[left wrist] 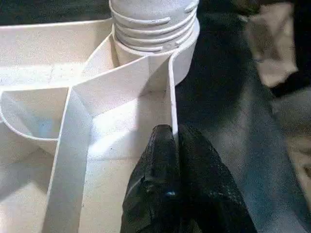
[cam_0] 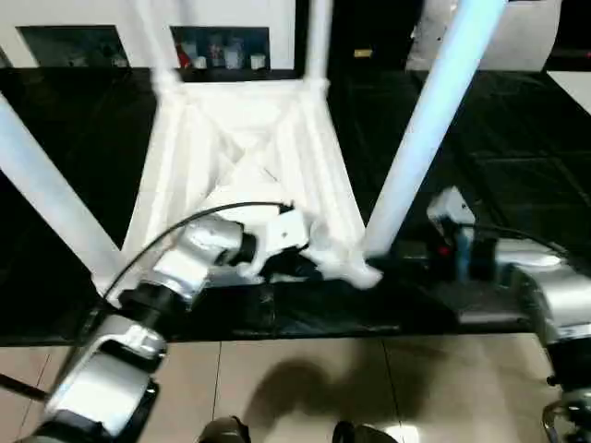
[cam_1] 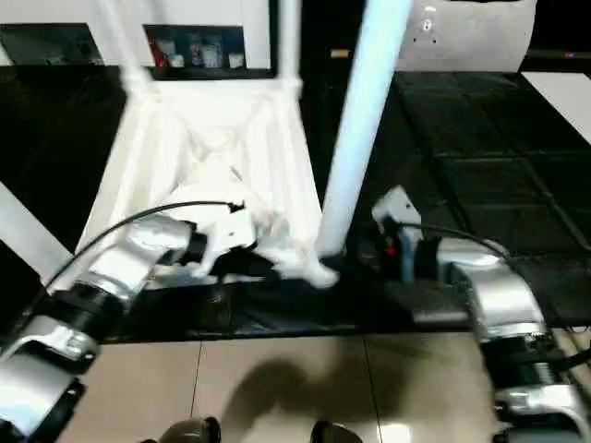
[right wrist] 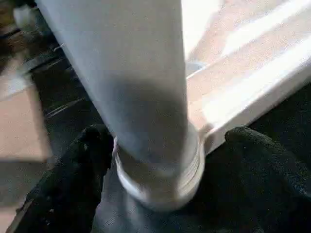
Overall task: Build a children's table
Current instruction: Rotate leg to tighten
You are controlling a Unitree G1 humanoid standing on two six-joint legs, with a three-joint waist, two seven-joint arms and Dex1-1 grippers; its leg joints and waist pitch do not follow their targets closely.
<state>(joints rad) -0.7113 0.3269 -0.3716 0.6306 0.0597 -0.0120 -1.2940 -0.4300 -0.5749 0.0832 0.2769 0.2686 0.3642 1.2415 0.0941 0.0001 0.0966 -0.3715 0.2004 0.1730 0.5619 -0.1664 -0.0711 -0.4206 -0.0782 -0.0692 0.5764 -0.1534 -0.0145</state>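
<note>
your left end effector [left wrist: 174,145] is pinched shut on the rim wall of the upturned children's table [cam_0: 245,138], which lies on the black tabletop [cam_0: 517,138]. your right end effector [right wrist: 165,145] stands wide open around the near-right leg [cam_0: 420,138].

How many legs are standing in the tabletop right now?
4: near-left leg, near-right leg at the right end effector, and far-left leg and far-right leg at the tabletop's back corners.
</note>
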